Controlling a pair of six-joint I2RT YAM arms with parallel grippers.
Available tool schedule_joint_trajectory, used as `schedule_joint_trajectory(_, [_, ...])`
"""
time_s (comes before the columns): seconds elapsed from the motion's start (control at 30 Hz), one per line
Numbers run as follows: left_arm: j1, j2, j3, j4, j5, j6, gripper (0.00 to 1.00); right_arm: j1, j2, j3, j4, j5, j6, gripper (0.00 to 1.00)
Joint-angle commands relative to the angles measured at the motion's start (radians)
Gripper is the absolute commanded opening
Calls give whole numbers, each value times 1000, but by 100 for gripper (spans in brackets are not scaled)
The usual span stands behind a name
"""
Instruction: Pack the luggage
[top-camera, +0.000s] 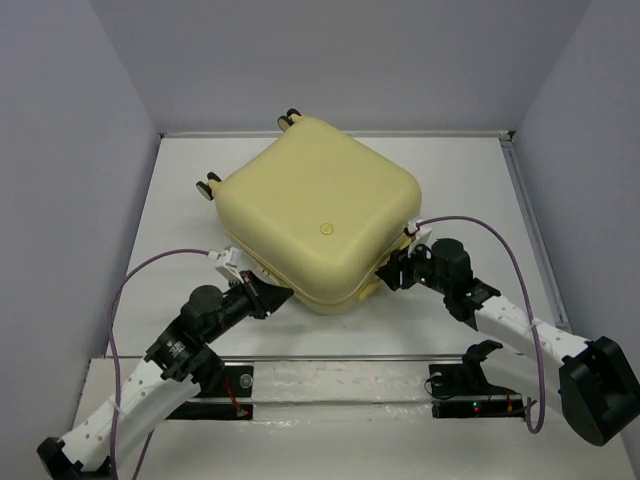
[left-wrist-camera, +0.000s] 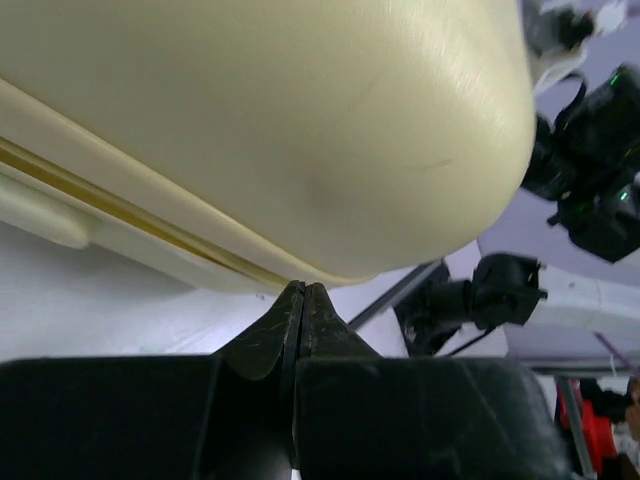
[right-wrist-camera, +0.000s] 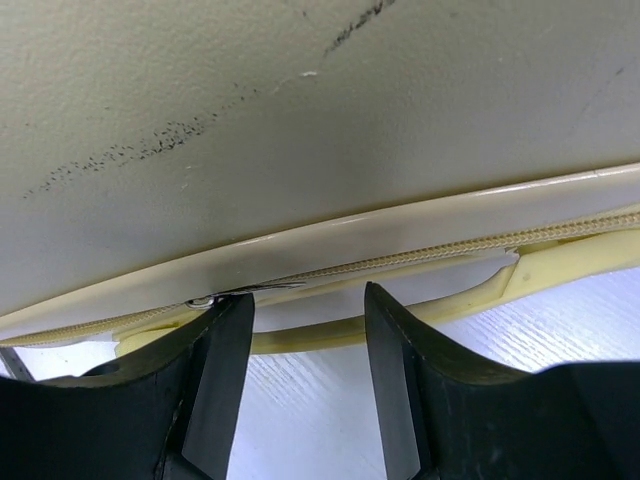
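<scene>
The pale yellow suitcase (top-camera: 315, 225) lies closed and flat on the white table, wheels (top-camera: 208, 187) at its far left side. My left gripper (top-camera: 275, 295) is shut and empty, its tips touching the suitcase's near-left edge by the zipper seam (left-wrist-camera: 150, 230). My right gripper (top-camera: 385, 272) is open at the near-right edge. In the right wrist view its fingers (right-wrist-camera: 225, 350) stand just under the zipper line (right-wrist-camera: 420, 258), and a small metal zipper pull (right-wrist-camera: 215, 298) lies at the left fingertip.
Grey walls close in the table on three sides. A metal rail (top-camera: 320, 358) crosses the near edge in front of the arm bases. The right arm's purple cable (top-camera: 480, 230) arcs over the table at right.
</scene>
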Motion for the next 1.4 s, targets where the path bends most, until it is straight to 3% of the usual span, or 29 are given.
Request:
schedule_joint_trajectory(0.0, [-173, 119, -26, 60, -158, 26, 6, 3, 7, 33, 120, -102, -50, 55])
schedule_joint_trajectory(0.13, [-394, 271, -53, 77, -359, -58, 6, 3, -9, 27, 114, -146, -38, 59])
schedule_joint_trajectory(0.3, [-433, 315, -55, 172, -422, -76, 6, 3, 3, 9, 152, -191, -18, 66])
schedule_joint_trajectory(0.5, [-433, 448, -39, 299, -467, -54, 6, 3, 104, 4, 267, -286, 8, 39])
schedule_joint_trajectory(0.57, [-433, 473, -33, 322, -482, -48, 6, 3, 106, -5, 300, -286, 21, 37])
schedule_joint_trajectory(0.6, [-433, 484, -29, 345, -485, -45, 6, 3, 99, -13, 315, -286, 25, 27])
schedule_joint_trajectory(0.7, [-431, 522, -20, 381, -505, -33, 6, 3, 67, -48, 358, -257, 56, 8])
schedule_joint_trajectory(0.9, [-433, 579, 34, 414, -576, 19, 6, 46, -34, -114, 311, -191, 148, 7])
schedule_joint_trajectory(1.07, [-418, 656, 105, 445, -599, 59, 6, 285, -71, -129, 127, -15, 228, 7])
schedule_joint_trajectory(1.17, [-402, 732, 180, 479, -585, 101, 6, 569, -60, -99, 5, 197, 293, 7])
schedule_joint_trajectory(1.2, [-399, 749, 192, 479, -580, 108, 6, 571, -49, -99, -7, 197, 315, 7])
schedule_joint_trajectory(1.23, [-395, 787, 206, 502, -567, 116, 6, 672, -17, -79, -22, 251, 356, 7])
schedule_joint_trajectory(1.37, [-378, 890, 318, 546, -525, 153, 6, 891, 128, 41, -12, 413, 413, 7])
